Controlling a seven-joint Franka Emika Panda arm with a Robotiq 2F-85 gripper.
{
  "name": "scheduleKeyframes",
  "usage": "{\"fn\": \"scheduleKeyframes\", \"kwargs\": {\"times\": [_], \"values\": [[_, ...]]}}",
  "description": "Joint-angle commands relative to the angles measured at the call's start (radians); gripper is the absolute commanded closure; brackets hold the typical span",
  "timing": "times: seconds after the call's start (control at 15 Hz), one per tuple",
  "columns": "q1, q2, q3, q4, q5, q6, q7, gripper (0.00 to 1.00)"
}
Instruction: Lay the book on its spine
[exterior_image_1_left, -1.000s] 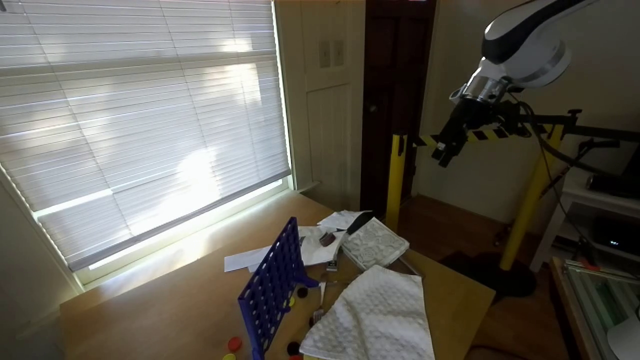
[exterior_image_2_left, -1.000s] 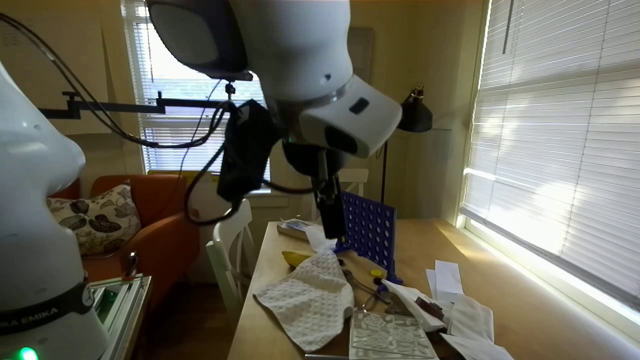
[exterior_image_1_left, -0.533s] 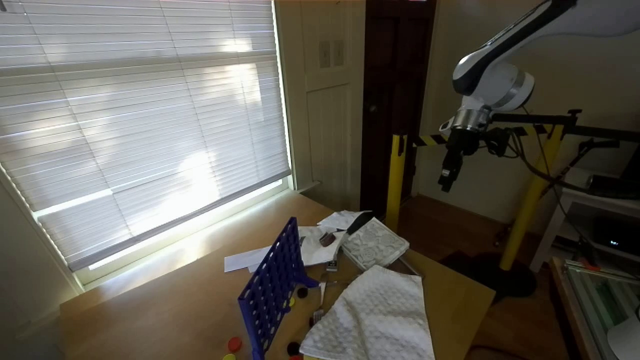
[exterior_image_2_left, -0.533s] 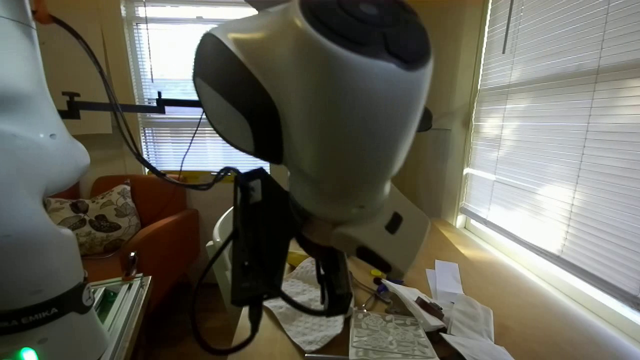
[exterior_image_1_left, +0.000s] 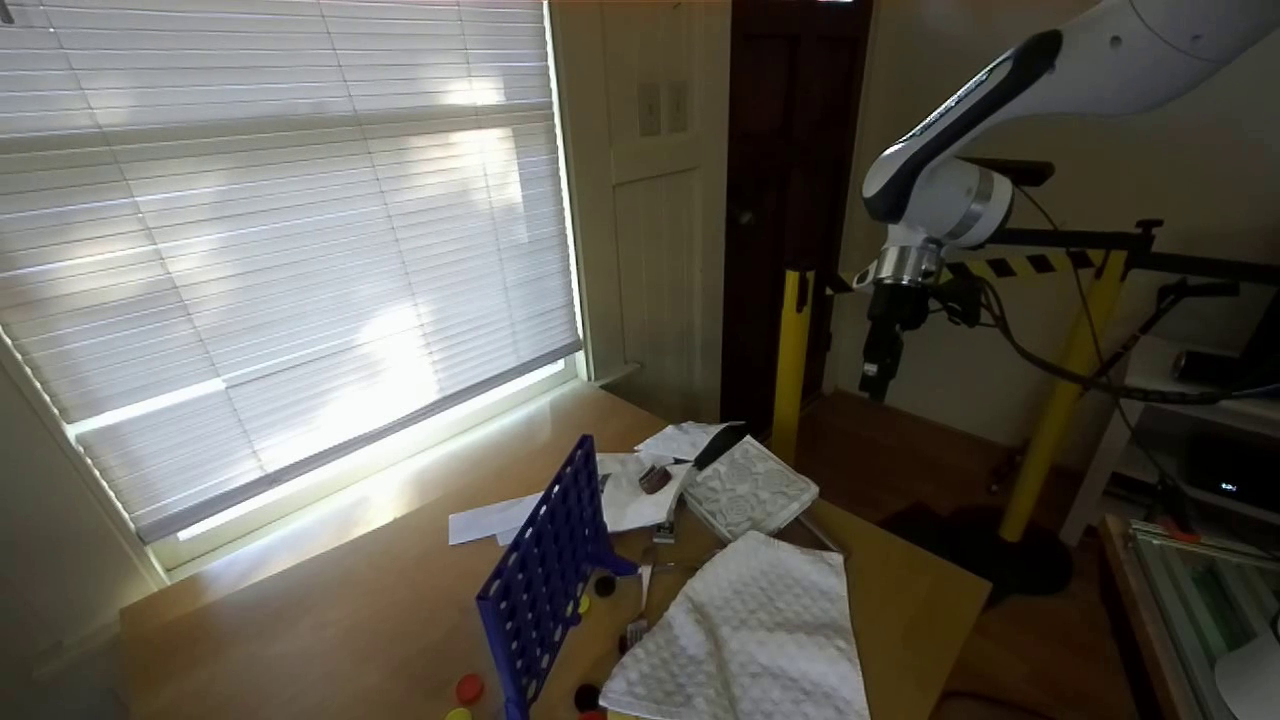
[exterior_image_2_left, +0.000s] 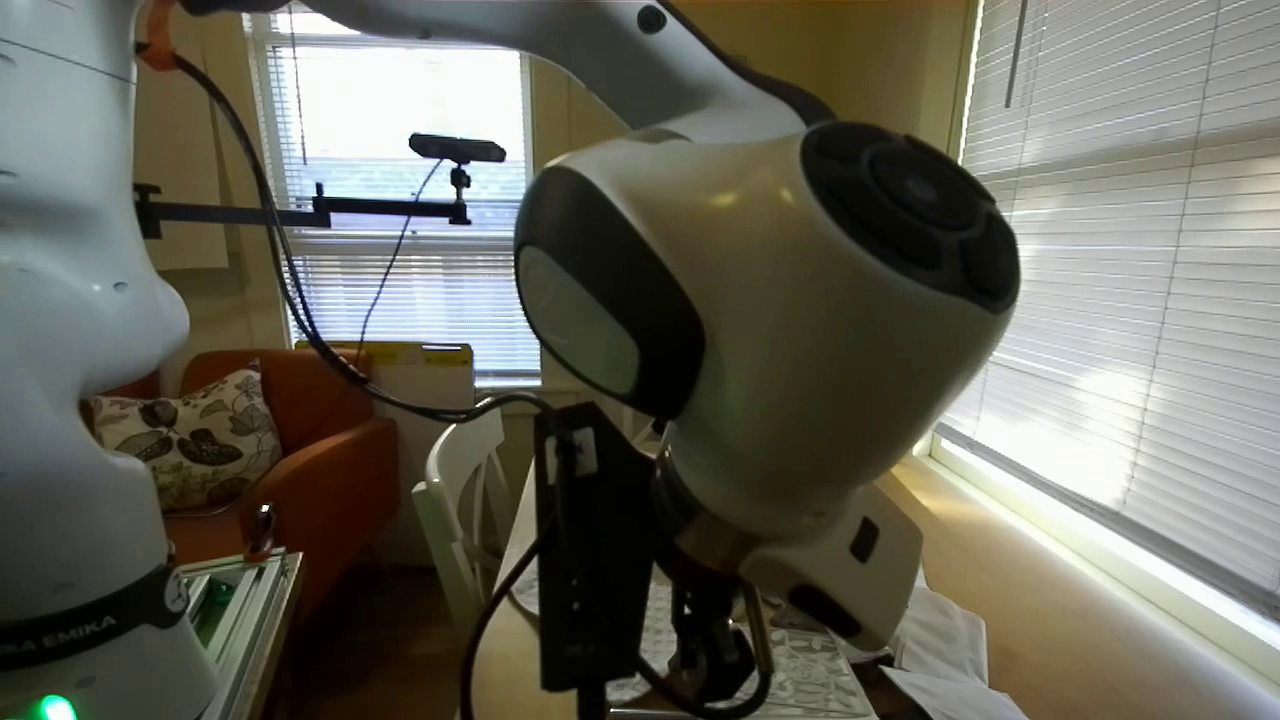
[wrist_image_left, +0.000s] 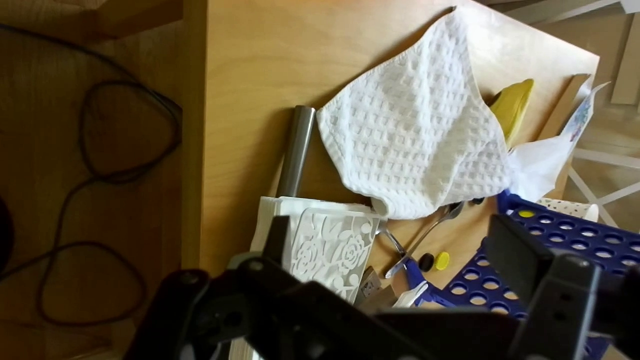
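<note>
My gripper (wrist_image_left: 392, 232) is open in the wrist view, its dark fingers wide apart with nothing between them. In an exterior view it hangs pointing down in the air (exterior_image_1_left: 874, 385), above and beyond the table's end. A flat book-like thing with a printed cover (wrist_image_left: 581, 119) lies at the table's far edge in the wrist view, partly covered by white paper; I cannot tell for sure that it is the book. It is well away from my gripper. In an exterior view the arm hides that spot. A white rose-patterned block (wrist_image_left: 332, 245) with page-like edges lies flat beneath my left finger.
A white towel (wrist_image_left: 415, 120) lies mid-table, with a yellow object (wrist_image_left: 512, 107) beside it. A blue game grid (exterior_image_1_left: 545, 580) stands upright near forks and loose discs. A metal tube (wrist_image_left: 297, 150) lies near the table edge. White papers (exterior_image_1_left: 630, 495) lie by the block.
The arm has come down, and the gripper has turned a little but is still at a slant. The things on the table have not moved.
</note>
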Motion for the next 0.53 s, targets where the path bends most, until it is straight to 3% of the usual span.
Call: {"fn": "scheduleKeyframes", "kwargs": {"times": [0.0, 0.13, 0.47], "values": [[-0.099, 0.045, 0.079, -0.004, 0.028, -0.007, -0.099, 0.0], [-0.143, 0.106, 0.108, 0.004, 0.078, 0.008, -0.17, 0.0], [-0.197, 0.217, 0.163, 0.009, 0.252, 0.207, -0.168, 0.0]]}}
